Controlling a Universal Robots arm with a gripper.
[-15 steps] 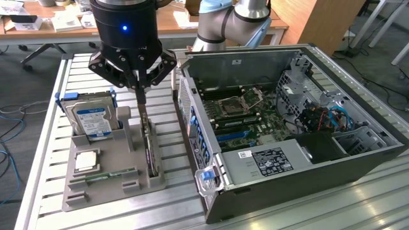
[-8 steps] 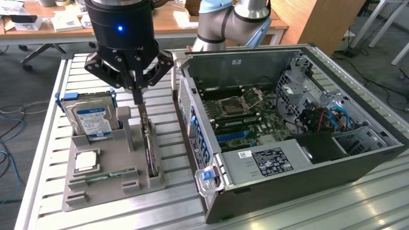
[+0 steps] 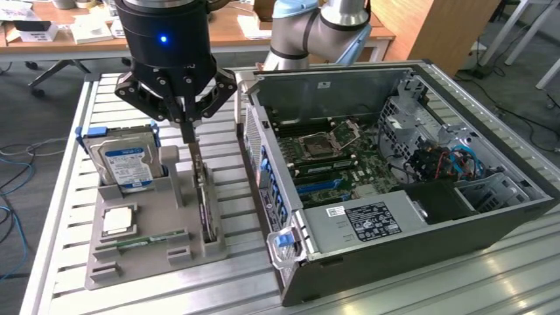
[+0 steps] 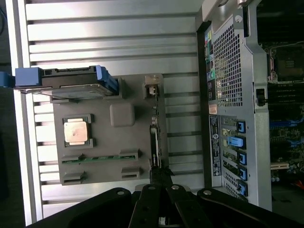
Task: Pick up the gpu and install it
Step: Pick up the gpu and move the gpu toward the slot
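**Gripper closed above the gpu standing in its slot**

From the exterior view, the black-fingered gripper hangs straight down over the grey plastic holder tray. Its fingers are clenched together above the top edge of the gpu, a thin, dark rectangular card. The card stands on its long edge in the tray's slot on the side nearest the open black computer case.

To my eye the card sits fully down in the slot, not lifted. I'd judge it light and stiff but fragile: bare board, small parts, a connector edge underneath. The upper rim is the sensible hold, since it is clear of the cooler and the contacts. A pinch that narrow could let the card swing or twist.

Also in the tray are a silver hard drive with a blue-white label, upright at the far end, a square silver processor chip and a slim green RAM stick.

In the wrist view, the gpu shows as a dark sliver on the tray, running up to the gripper. The same hard drive, chip and RAM stick show, and the case lies just beside the tray.

The gripper's own body hides the exact gap to the card. The card's fan face, its board colour and the target slot are hard to make out.
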